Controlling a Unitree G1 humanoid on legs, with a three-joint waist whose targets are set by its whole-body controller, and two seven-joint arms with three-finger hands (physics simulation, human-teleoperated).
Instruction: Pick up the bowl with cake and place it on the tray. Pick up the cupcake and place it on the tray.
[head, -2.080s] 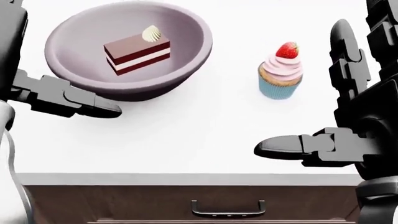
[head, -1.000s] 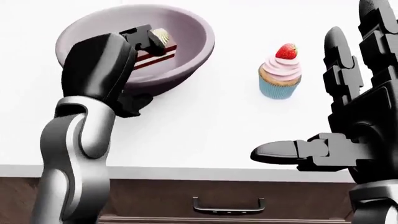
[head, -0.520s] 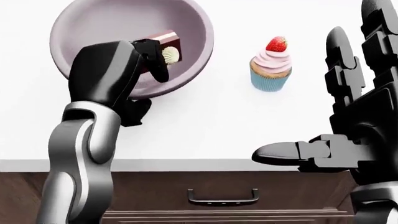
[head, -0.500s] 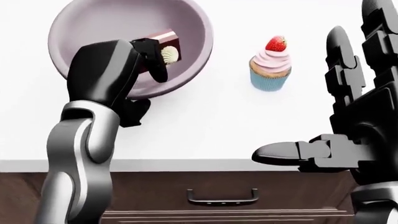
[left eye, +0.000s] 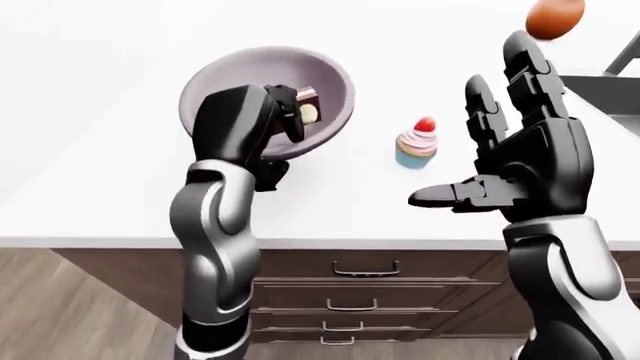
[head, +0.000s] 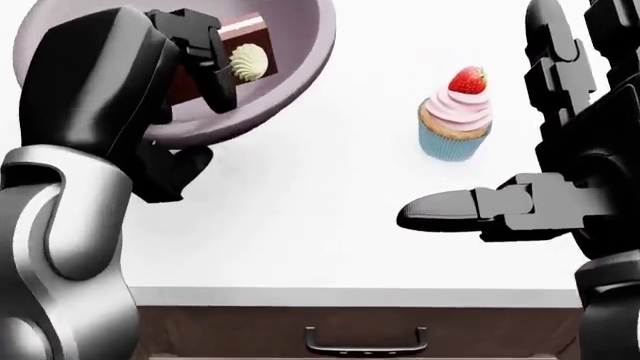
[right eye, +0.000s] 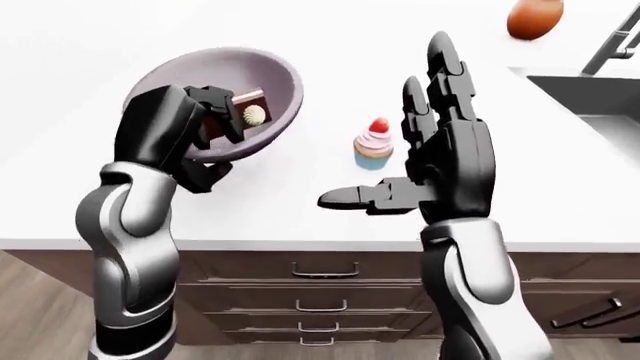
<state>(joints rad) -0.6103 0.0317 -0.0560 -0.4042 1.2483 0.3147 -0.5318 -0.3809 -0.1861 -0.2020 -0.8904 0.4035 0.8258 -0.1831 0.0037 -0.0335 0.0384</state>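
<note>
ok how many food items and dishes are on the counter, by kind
bowl: 1
cake slice: 1
cupcake: 1
orange round item, likely fruit: 1
total: 4

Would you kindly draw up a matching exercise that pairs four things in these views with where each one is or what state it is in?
Things:
1. bowl
2. cupcake
3. right hand
4. cake slice

Places or states:
A. open, fingers spread, holding nothing
B. standing on the white counter, untouched
C. tilted, its rim gripped by the left hand
D. slid down inside the bowl, against the left hand's fingers

Pairs: 1-C, 2-B, 3-A, 4-D
</note>
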